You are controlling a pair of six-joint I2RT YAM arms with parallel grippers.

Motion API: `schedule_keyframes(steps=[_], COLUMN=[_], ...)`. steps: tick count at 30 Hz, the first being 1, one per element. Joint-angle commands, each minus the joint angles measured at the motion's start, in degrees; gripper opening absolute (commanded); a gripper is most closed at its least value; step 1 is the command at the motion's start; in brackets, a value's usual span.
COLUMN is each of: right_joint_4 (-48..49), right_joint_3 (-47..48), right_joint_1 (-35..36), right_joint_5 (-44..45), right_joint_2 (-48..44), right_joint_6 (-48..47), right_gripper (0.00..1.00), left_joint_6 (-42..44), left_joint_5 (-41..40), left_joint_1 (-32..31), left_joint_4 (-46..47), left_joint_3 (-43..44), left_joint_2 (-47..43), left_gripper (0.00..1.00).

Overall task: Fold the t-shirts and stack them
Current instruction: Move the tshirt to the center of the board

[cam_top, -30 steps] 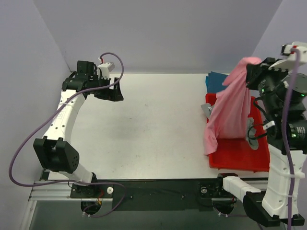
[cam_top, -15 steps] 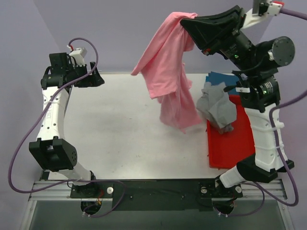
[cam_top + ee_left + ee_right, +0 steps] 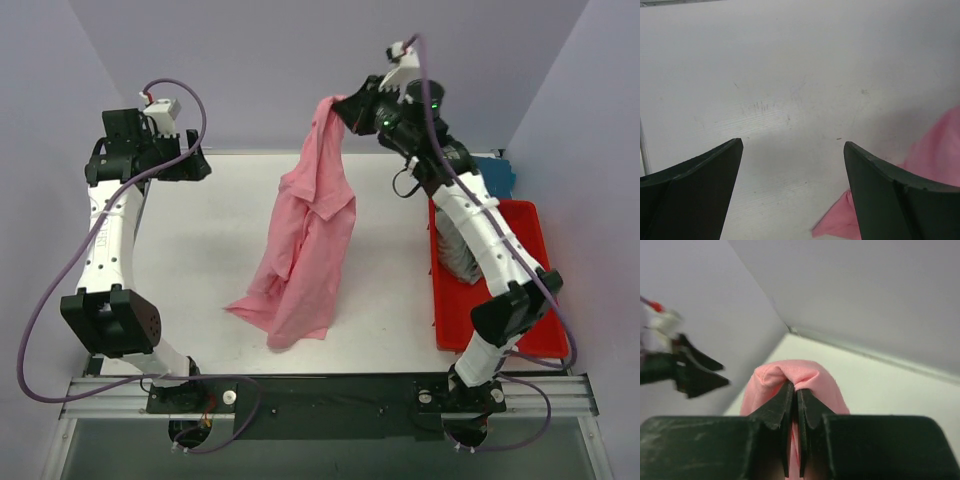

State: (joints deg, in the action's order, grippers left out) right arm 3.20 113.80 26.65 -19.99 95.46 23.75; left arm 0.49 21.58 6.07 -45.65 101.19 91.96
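Note:
My right gripper (image 3: 343, 105) is shut on a fold of the pink t-shirt (image 3: 305, 235) and holds it high over the table's middle. The shirt hangs down, its lower end resting on the white table (image 3: 210, 250). In the right wrist view the pink cloth (image 3: 790, 375) bulges over the closed fingertips. The grey t-shirt (image 3: 458, 250) drapes over the left wall of the red bin (image 3: 500, 290). The teal-blue t-shirt (image 3: 498, 172) peeks out behind the bin. My left gripper (image 3: 198, 165) is open and empty at the table's far left; its view shows a pink corner (image 3: 840, 220) below.
The red plastic bin stands at the table's right edge. Purple-grey walls close in the back and sides. A black rail (image 3: 320, 395) runs along the near edge with both arm bases.
My right arm has swung the pink shirt left and down, so its lower end now rests on the table. The grey shirt has settled on the bin wall. The left arm moved up and to the left.

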Motion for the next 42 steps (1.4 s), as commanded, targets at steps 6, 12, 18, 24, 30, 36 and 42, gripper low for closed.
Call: schedule_keyframes(steps=[6,12,18,24,30,36,42], right_joint_4=[-31.4,-36.3,-35.7,-34.1,-31.2,-30.2,-30.0], right_joint_3=[6.3,-4.7,-17.6,-19.3,-20.2,-30.1,-45.9], right_joint_1=[-6.6,-8.1,-4.4,-0.3,0.8,0.2,-4.0], right_joint_5=[10.1,12.7,10.0,9.4,6.1,8.2,8.7], right_joint_2=[23.4,18.6,17.0,22.4,26.9,22.4,10.2], right_joint_6=[-2.9,-11.6,-13.2,-12.8,-8.7,-6.3,-2.8], right_gripper=[0.66,0.75,0.75,0.73,0.63,0.06,0.00], left_joint_6=[11.8,25.2,32.0,34.2,34.1,36.0,35.8], left_joint_5=[3.1,1.0,-5.4,-11.0,-9.7,-11.5,-10.9], left_joint_1=[-5.3,-17.6,-20.3,-22.3,-24.5,-23.6,-20.1], left_joint_4=[-1.5,-10.6,-9.0,-2.5,-0.2,0.8,2.7], left_joint_3=[-7.2,-16.7,-32.9,-43.8,-48.6,-49.2,-43.3], left_joint_2=[-0.2,-0.7,-2.9,-2.4,-0.6,-0.4,0.8], left_gripper=[0.88,0.87,0.87,0.88,0.86,0.24,0.00])
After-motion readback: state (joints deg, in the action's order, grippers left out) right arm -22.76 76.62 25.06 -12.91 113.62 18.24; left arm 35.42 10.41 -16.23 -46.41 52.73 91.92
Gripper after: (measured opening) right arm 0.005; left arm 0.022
